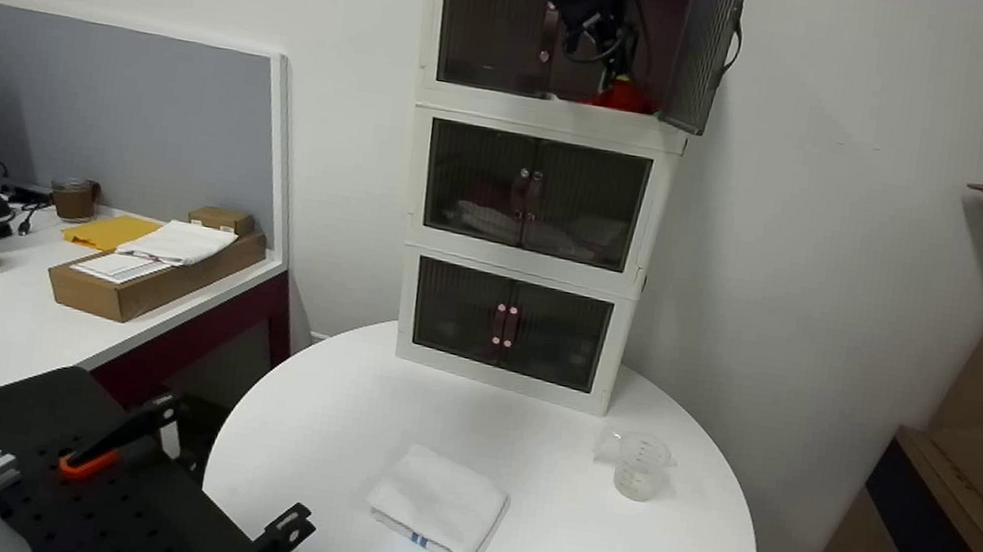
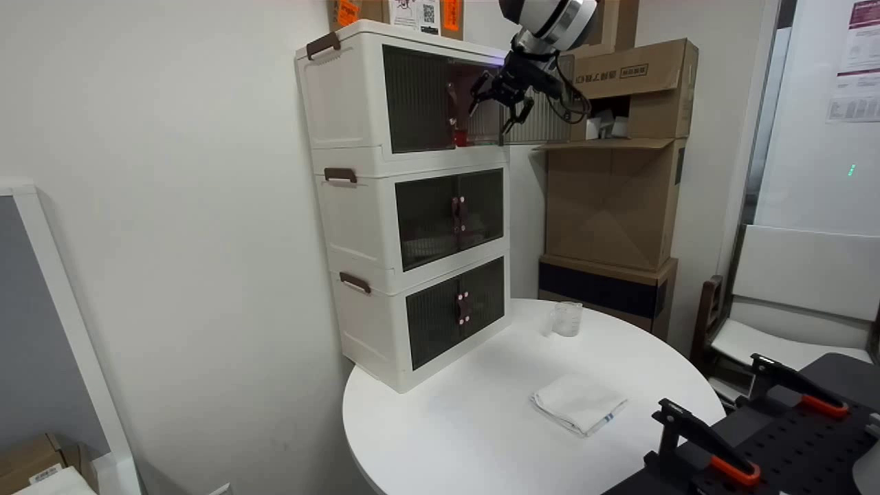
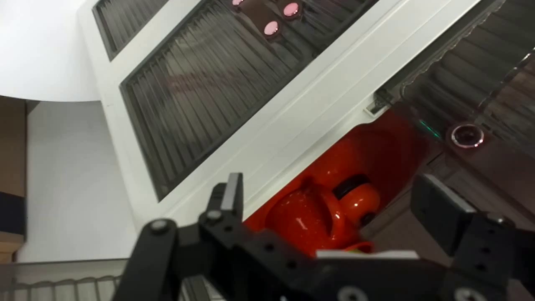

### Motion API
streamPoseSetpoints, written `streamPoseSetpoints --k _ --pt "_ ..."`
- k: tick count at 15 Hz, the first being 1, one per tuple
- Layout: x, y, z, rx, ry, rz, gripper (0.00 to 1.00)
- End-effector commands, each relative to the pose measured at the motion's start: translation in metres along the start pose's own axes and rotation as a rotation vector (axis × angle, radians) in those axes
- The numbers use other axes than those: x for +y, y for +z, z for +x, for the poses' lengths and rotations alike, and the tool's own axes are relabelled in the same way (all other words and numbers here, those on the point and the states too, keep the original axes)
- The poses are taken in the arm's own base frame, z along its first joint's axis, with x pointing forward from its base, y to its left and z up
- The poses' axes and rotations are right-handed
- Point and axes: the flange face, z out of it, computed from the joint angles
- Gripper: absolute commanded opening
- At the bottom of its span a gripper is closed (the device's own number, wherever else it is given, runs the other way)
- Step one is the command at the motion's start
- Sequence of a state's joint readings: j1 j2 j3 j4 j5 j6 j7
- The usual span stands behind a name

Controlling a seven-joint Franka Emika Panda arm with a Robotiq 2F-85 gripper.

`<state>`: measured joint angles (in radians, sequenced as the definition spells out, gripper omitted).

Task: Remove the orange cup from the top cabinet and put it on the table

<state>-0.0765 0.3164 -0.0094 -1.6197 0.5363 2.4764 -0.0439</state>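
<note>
The orange cup (image 3: 299, 217), glossy red-orange with its handle showing, lies inside the top cabinet (image 1: 486, 102) near its front lip. A bit of its greenish inside shows in the wrist view. It also shows as a red shape in both exterior views (image 1: 626, 96) (image 2: 460, 137). The top cabinet's right door stands open and its left door is shut. My gripper (image 2: 490, 118) is open in front of the opening. In the wrist view the fingers (image 3: 334, 188) stand apart with the cup beyond and between them, nothing held. The round white table (image 1: 316, 452) is below.
The open ribbed door (image 1: 704, 47) stands beside the gripper. A glossy orange rounded thing with a dark band (image 3: 359, 200) lies by the cup's handle. A folded white cloth (image 1: 438, 502) and a clear measuring cup (image 1: 641, 467) are on the table. Cardboard boxes (image 2: 605, 206) stand behind.
</note>
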Motion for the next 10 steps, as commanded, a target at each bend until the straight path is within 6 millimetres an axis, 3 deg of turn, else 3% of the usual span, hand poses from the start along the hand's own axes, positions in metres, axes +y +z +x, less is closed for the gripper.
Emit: streamPoseSetpoints --k 1,10 --pt "-0.014 0.020 0.017 0.014 0.034 0.052 1.00" --pt "-0.030 0.052 0.030 0.069 0.023 0.046 1.00"
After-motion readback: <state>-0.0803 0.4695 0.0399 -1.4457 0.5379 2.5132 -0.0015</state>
